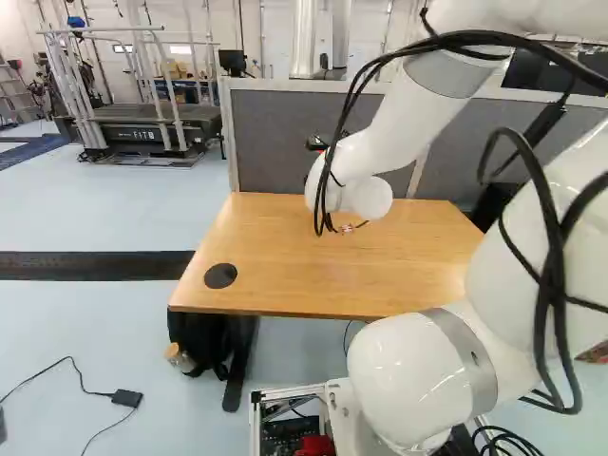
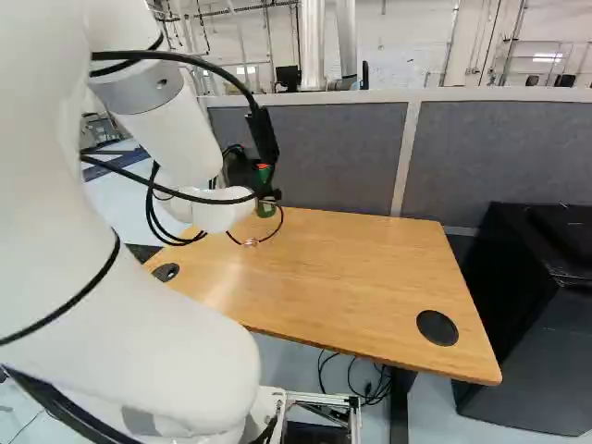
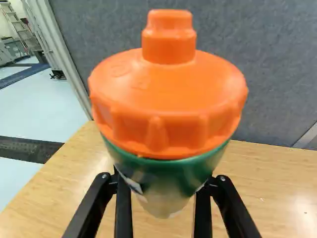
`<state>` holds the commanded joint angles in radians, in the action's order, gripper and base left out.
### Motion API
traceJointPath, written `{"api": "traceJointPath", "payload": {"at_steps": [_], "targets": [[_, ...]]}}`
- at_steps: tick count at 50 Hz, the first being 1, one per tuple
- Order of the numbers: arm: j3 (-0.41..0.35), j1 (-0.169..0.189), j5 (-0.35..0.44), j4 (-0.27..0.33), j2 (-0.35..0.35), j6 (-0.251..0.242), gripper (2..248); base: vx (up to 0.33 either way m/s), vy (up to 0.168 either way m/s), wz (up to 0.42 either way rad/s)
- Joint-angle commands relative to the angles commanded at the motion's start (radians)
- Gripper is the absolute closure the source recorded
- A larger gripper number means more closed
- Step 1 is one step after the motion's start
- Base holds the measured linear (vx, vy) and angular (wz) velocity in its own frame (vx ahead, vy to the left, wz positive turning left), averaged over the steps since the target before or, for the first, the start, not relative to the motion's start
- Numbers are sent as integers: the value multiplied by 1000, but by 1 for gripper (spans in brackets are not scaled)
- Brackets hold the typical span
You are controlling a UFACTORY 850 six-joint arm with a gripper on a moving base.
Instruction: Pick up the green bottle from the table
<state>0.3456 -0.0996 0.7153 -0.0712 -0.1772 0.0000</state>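
Near far edge of tabletop (image 2: pixel 351 277), right base view: green bottle (image 3: pixel 171 171), orange cap (image 3: pixel 166 99) on, upright. Tool (image 2: pixel 269 196) clamped on bottle, one finger each side below cap. Grey partition (image 2: pixel 305 153) behind.

A black cabinet (image 2: pixel 523 342) stands near gray panels (image 2: pixel 509 153).

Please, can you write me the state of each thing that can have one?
Gripper: shut on the green bottle
Green bottle: upright; lifted or not, cannot tell
Orange cap: on the bottle
Table: standing
Black adapter: lying on floor, cable attached
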Motion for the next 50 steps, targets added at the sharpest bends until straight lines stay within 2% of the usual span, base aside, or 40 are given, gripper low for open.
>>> {"api": "traceJointPath", "payload": {"at_steps": [20, 50], "targets": [[-99, -15, 0, 0, -170, 0, 138, 0, 0, 0], [-99, -15, 0, 0, -170, 0, 138, 0, 0, 0]]}}
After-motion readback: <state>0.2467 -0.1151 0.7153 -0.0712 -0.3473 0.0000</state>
